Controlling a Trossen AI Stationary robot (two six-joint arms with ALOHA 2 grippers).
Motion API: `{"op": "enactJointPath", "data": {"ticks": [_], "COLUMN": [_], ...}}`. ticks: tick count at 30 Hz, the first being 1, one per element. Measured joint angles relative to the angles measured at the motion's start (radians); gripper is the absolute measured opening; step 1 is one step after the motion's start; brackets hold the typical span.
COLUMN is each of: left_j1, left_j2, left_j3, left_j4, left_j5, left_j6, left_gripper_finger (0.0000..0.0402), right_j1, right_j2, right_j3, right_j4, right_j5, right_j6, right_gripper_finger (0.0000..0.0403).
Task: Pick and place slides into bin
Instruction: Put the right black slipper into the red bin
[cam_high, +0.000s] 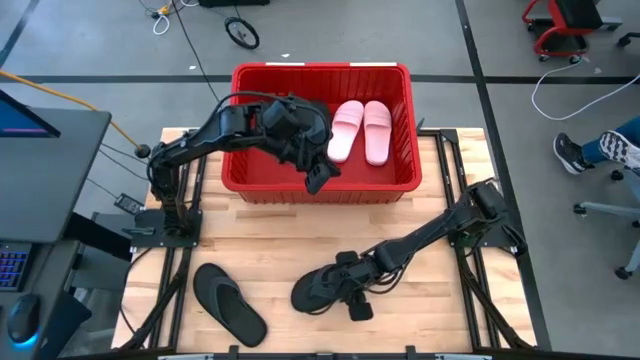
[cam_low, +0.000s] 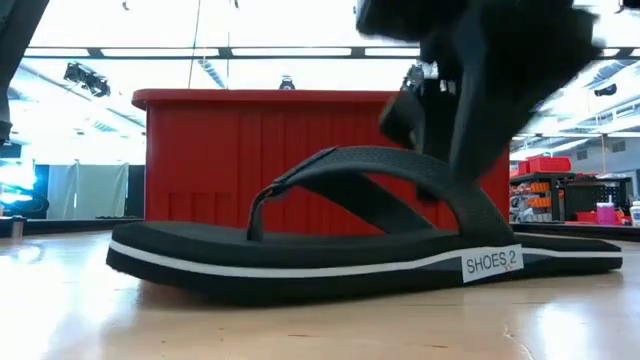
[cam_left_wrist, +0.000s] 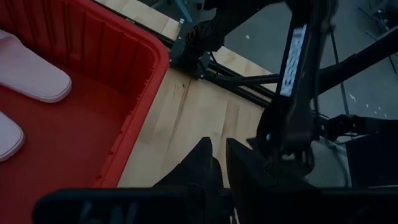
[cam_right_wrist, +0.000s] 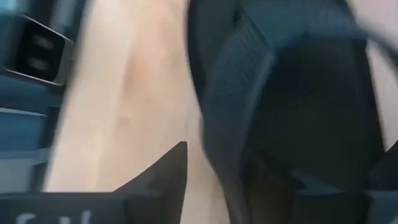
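Black thong flip-flop (cam_high: 229, 301) lies untouched on the near-left tabletop (cam_high: 280, 235). Left gripper (cam_high: 318, 176) hangs over the red bin's (cam_high: 320, 73) near wall beside two pink slides (cam_high: 361, 130); I cannot tell whether it grips anything. Right gripper (cam_high: 350, 287) is down on a second flip-flop (cam_high: 322, 287), fingers spread about its strap; closing and lifting come next.

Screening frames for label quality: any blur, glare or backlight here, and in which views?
Right wrist view: heavy motion blur, the black flip-flop smeared. Low view: bright ceiling lights behind the red bin blow out the background, and the gripper above is a blurred silhouette. Left wrist view: dim, foreground underexposed. High view: evenly lit, sharp.
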Motion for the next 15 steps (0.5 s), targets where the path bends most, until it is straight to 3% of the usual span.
{"op": "enactJointPath", "data": {"ticks": [5, 10, 15], "left_j1": [0.0, -0.001, -0.009], "left_j2": [0.0, 0.0, -0.004], "left_j3": [0.0, 0.0, -0.001], "left_j4": [0.011, 0.012, 0.01], "left_j5": [0.0, 0.0, -0.001], "left_j6": [0.0, 0.0, 0.0], "left_gripper_finger": [0.0057, 0.0058, 0.0046], "right_j1": [0.0, 0.0, 0.002], "right_j2": [0.049, 0.041, -0.031], "right_j3": [-0.001, -0.001, -0.002], "right_j4": [0.008, 0.002, -0.046], "right_j5": [0.02, 0.059, 0.124], "right_j6": [0.046, 0.097, 0.163], "right_gripper_finger": [0.0104, 0.0016, 0.0018]}}
